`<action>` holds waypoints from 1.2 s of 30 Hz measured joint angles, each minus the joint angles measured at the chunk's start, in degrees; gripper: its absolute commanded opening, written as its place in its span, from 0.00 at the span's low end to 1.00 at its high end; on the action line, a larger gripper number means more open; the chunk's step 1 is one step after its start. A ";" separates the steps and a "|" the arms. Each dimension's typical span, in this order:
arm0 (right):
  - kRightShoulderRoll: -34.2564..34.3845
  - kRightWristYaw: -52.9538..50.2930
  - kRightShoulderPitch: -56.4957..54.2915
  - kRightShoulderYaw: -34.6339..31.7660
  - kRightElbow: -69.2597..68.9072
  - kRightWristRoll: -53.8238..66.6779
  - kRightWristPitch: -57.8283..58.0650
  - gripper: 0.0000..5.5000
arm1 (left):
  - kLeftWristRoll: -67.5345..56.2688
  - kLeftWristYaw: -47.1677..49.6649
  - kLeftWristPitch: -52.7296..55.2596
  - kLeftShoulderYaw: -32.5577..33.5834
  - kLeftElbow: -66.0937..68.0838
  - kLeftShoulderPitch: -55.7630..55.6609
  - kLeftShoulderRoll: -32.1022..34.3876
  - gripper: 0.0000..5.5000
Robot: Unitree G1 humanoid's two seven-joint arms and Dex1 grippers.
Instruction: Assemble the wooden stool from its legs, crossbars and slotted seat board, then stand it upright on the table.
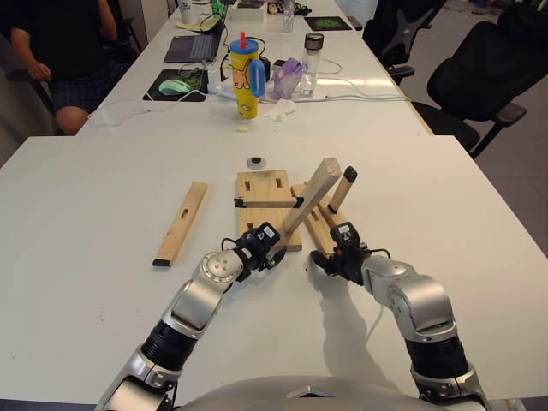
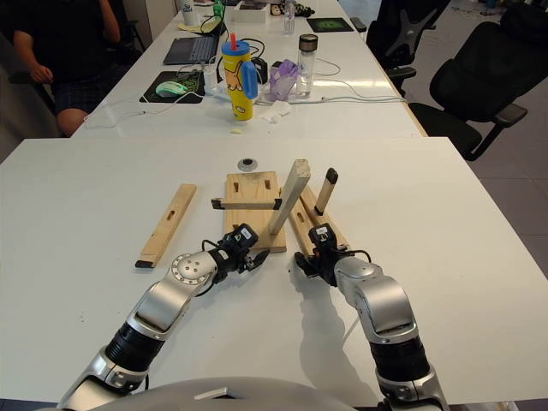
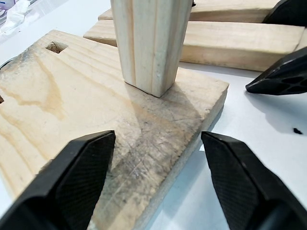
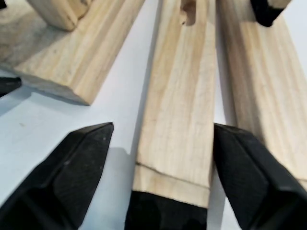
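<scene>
The slotted seat board (image 1: 261,224) lies flat mid-table, with a thin black-tipped crossbar (image 1: 267,203) across it. One pale leg (image 1: 313,193) leans up from the board, its foot (image 3: 151,76) resting on the wood. A second black-capped crossbar (image 1: 342,189) tilts up just right of it. More legs (image 1: 324,229) lie flat beside the board. My left gripper (image 3: 158,172) is open at the board's near corner, one finger (image 3: 79,182) over the wood. My right gripper (image 4: 163,158) is open, straddling the black-capped near end of a flat slotted leg (image 4: 180,105).
A loose slotted bar (image 1: 181,223) lies apart to the left. A small black round object (image 1: 256,162) sits behind the board. Farther back stand a yellow cup (image 1: 245,79), a bottle (image 1: 312,60), a mouse (image 1: 175,86) and a laptop (image 1: 195,44). Office chairs (image 1: 488,68) at right.
</scene>
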 measured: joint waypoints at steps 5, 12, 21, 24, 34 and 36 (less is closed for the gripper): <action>0.57 -2.07 -3.02 0.67 4.90 -2.21 -3.51 0.65 | 0.12 0.01 -0.12 -0.29 0.16 -0.16 0.03 0.61; 1.06 -2.17 -3.05 3.59 9.48 -4.18 -11.78 0.47 | 1.09 0.60 -2.74 -0.88 1.42 -0.55 0.18 0.61; 1.45 0.45 0.76 2.41 13.02 -3.78 -26.47 0.37 | 1.17 0.51 -14.51 2.04 3.32 -0.77 2.43 0.61; 3.34 0.13 1.34 -0.31 12.81 -3.25 -32.69 0.37 | 1.17 0.45 -19.02 3.82 3.23 -0.90 3.71 0.61; 6.18 -1.34 -4.56 -10.96 3.44 2.40 -38.89 0.37 | -1.24 -14.15 -21.74 5.01 -5.32 6.14 17.54 0.61; 5.99 -0.87 -6.58 -13.02 2.66 4.25 -38.78 0.37 | -2.55 -17.19 -19.92 7.09 -6.91 7.45 21.05 0.61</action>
